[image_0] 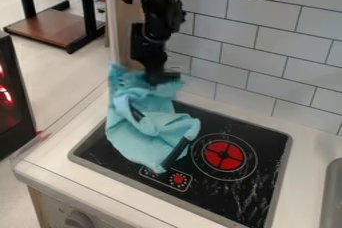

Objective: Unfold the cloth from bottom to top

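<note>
The tool (162, 78) apparently touches the blue cloth (148, 124) over the stove (267, 144).

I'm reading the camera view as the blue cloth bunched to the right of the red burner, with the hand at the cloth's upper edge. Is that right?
Not quite: the camera view shows the blue cloth bunched to the left of the red burner. The hand is at the cloth's upper edge.
</note>
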Robot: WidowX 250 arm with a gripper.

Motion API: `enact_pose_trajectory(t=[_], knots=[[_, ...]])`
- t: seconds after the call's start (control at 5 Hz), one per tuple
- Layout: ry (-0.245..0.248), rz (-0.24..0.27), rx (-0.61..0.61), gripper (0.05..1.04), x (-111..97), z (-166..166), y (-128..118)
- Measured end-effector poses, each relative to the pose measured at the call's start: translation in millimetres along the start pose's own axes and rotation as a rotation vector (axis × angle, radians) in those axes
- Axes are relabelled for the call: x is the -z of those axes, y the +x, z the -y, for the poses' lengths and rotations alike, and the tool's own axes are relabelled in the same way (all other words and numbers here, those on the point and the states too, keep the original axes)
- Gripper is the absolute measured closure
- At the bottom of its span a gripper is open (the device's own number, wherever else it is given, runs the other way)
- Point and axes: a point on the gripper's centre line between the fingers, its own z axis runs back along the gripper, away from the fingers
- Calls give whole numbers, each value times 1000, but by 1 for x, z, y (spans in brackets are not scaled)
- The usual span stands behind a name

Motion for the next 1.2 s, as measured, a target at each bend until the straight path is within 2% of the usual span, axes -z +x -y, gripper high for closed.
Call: enact_pose_trajectory(t=[0.2,0.4,0.6,0.8,1.0,1.2], knots=[[5,-1,4,1007,4,-2,-1],[20,12,8,846,5,-4,1],[32,-6,-4,585,3,-6,-2],[22,-54,-1,282,-13,-2,-6],[10,-89,5,63,-32,2,-8],[3,-116,20,76,-51,5,-9]])
